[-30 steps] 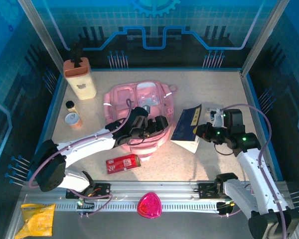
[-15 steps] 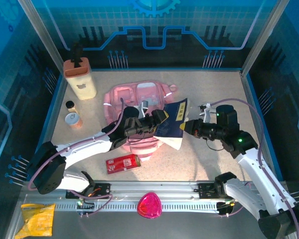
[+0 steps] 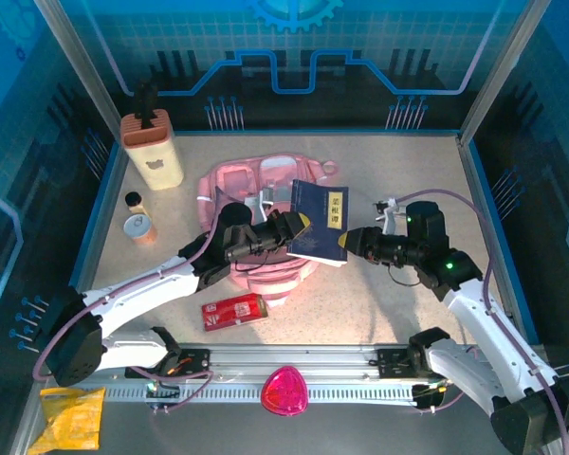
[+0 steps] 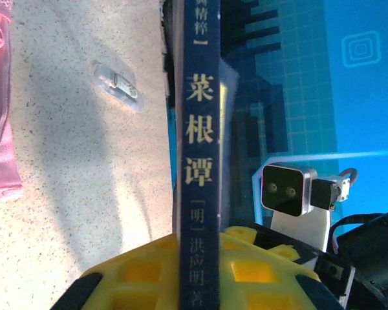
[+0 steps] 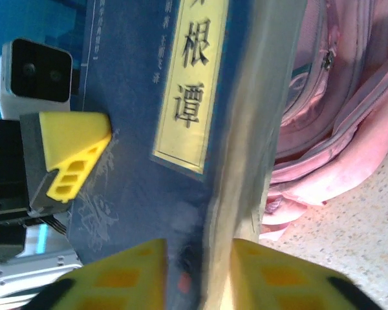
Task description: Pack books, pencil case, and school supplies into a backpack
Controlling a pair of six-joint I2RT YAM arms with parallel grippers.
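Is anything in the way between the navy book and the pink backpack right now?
Nothing loose. The navy book hangs over the backpack; the left end effector clamping its edge lies across the pack's middle.

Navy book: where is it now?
Top view, centre: the navy book hangs over the pink backpack, gripped by the left claw alone.
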